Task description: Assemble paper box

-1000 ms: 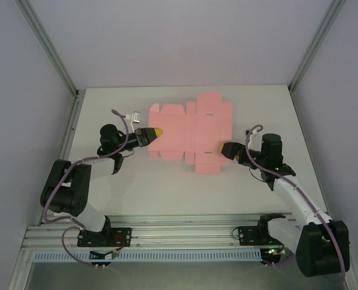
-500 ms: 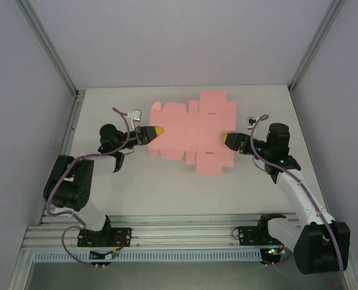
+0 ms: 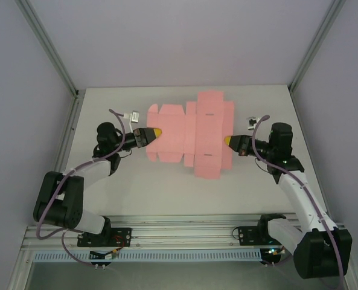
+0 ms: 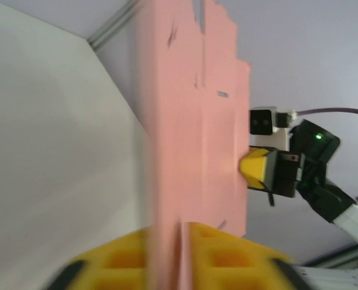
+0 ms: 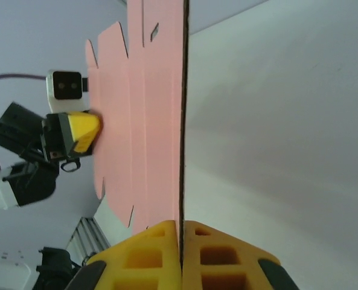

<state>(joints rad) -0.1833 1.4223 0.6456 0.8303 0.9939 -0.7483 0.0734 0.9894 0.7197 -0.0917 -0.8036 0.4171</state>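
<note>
At the far left a pale lilac left wall [image 3: 15, 121] is closing off the space, with a slanted metal post [image 3: 46, 45] running up to the back corner. The white table [image 3: 166, 193] is lying below it, matt and evenly lit, and a ribbed metal rail [image 3: 185, 241] is running along its near edge and carrying both arm bases.

The left arm [image 3: 76, 175] is reaching inward from the rail, a purple cable [image 3: 115, 121] looping over its wrist. The left gripper [image 3: 156, 132] is sitting at the left edge of the paper box [image 3: 194, 133]. In the left wrist view that edge is passing between the yellow fingers [image 4: 227, 254], but the picture is blurring there, so I cannot tell whether they are pinching it or standing apart.

The paper box is being held up unfolded as a flat pink sheet with tabbed flaps, spread in the air above the middle of the table toward the back wall [image 3: 185, 42].

The right gripper [image 3: 228, 141] is meeting the sheet's right edge, and its yellow fingers are clamping that edge tightly. The right arm [image 3: 299, 193] is stretching back to the rail. A second post [image 3: 314, 45] and the right wall [image 3: 348, 121] are closing the scene.
</note>
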